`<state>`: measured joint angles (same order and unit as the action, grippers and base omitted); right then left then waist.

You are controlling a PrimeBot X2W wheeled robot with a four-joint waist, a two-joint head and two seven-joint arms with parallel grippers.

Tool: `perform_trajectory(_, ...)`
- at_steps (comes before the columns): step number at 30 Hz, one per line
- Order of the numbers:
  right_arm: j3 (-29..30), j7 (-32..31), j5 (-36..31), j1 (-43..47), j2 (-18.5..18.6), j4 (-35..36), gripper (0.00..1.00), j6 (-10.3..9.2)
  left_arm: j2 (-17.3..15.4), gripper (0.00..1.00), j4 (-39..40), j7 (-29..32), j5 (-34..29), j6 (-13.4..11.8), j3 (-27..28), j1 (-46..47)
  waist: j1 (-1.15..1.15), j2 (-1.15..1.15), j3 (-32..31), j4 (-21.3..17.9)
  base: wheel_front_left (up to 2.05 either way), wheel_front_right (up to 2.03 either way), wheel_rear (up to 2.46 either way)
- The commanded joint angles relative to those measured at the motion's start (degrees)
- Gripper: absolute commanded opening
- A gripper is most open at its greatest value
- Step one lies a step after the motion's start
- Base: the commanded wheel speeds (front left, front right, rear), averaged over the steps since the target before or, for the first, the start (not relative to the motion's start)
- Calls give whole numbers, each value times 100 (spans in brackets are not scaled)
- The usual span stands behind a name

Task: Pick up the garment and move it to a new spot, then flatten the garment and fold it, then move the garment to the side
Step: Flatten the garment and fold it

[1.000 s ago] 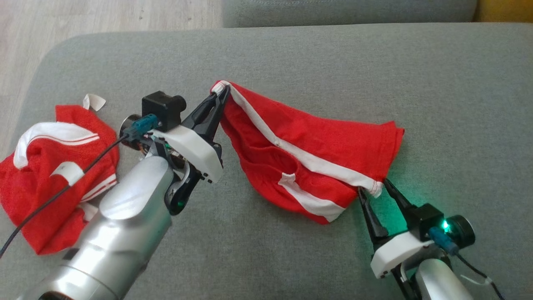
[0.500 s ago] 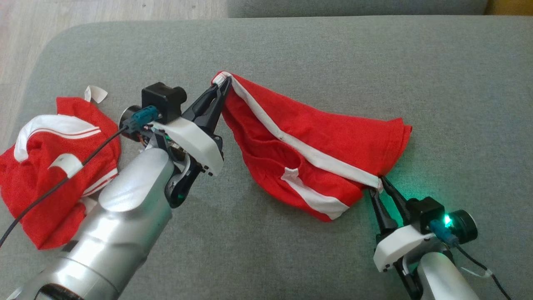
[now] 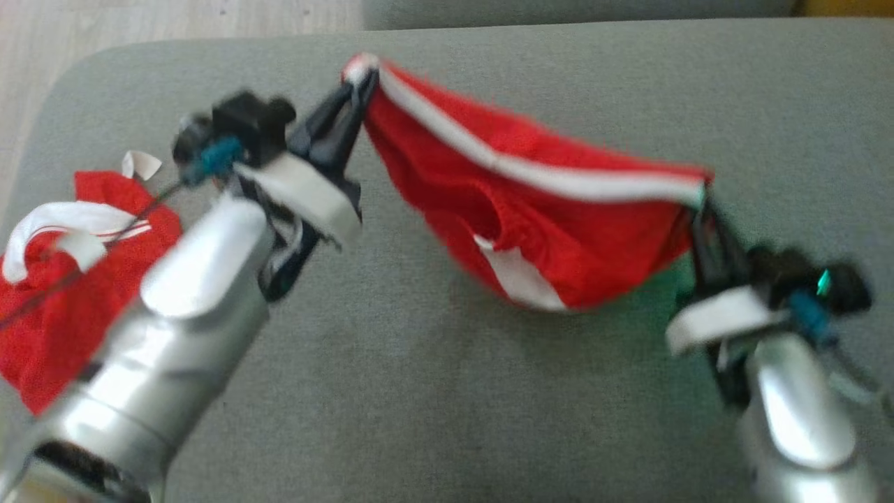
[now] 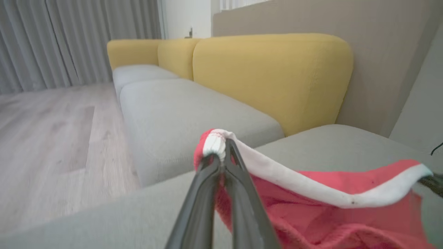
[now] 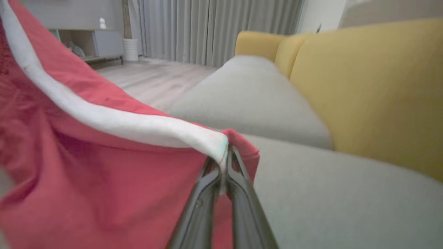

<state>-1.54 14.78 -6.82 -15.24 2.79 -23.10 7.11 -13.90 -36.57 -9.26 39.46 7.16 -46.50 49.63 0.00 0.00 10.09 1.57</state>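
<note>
A red garment with a white band (image 3: 545,230) hangs between my two grippers above the grey sofa cushion (image 3: 489,391). My left gripper (image 3: 360,80) is shut on the band's left end, where the cloth bunches at the tips (image 4: 221,152). My right gripper (image 3: 698,202) is shut on the band's right end (image 5: 225,162). The red cloth (image 5: 86,166) sags below the drooping band (image 4: 328,193). A crumpled red jersey with a white shoulder panel and red-and-white striped trim (image 3: 63,293) lies at the cushion's left end, partly behind my left forearm.
A small white tag (image 3: 140,164) lies beside the jersey. Wooden floor (image 3: 140,21) lies past the cushion's left edge. Another grey seat (image 4: 180,110) and yellow backrests (image 4: 270,79) stand beyond. The head view is blurred.
My right gripper has shut on the band's right end. Both arms have risen and lifted the garment. The head view has shifted a little.
</note>
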Motion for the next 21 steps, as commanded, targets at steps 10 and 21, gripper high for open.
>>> perform_trajectory(10,60,22,-179,-3597,1339,-401,0,37,-29,0,212,-529,-875,30,171,2683,0,0,686,-392,0,0,0)
perform_trajectory(21,-401,22,203,-2617,1537,-821,0,37,-81,0,453,-572,-848,32,-478,1774,0,0,955,-482,0,0,0)
